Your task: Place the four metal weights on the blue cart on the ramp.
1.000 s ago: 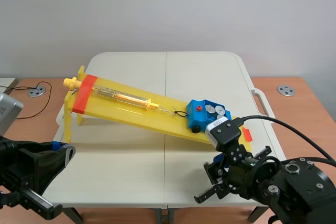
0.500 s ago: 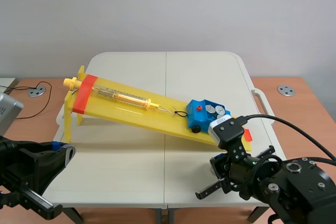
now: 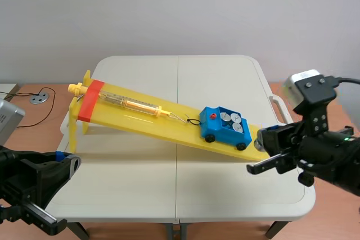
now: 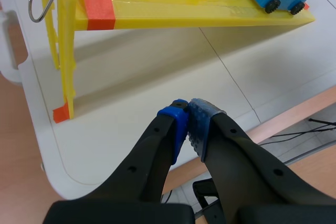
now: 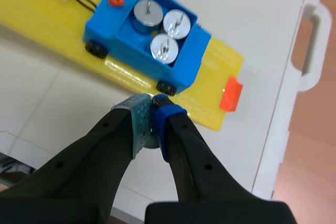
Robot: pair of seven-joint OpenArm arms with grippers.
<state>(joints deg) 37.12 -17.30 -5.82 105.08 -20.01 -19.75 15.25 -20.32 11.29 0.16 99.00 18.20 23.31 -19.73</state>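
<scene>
Hazard: the fourth weight (image 5: 149, 141) is pinched only at its top by the right gripper (image 5: 151, 109). A slip, or a knock on lowering, could jolt the blue cart (image 5: 188, 65) off the ramp (image 5: 209, 97).
Right jaws: almost closed, clenched on that weight, just beside the cart.
Three weights (image 5: 164, 46) are seated in the cart.
Left gripper (image 4: 188, 114): jaws pressed together, empty, well apart from the cart, over the counter (image 4: 131, 77).

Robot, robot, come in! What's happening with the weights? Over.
Left gripper shut, empty. Right gripper shut on fourth metal weight, near blue cart. Three weights aboard. Nothing in the way.
</scene>
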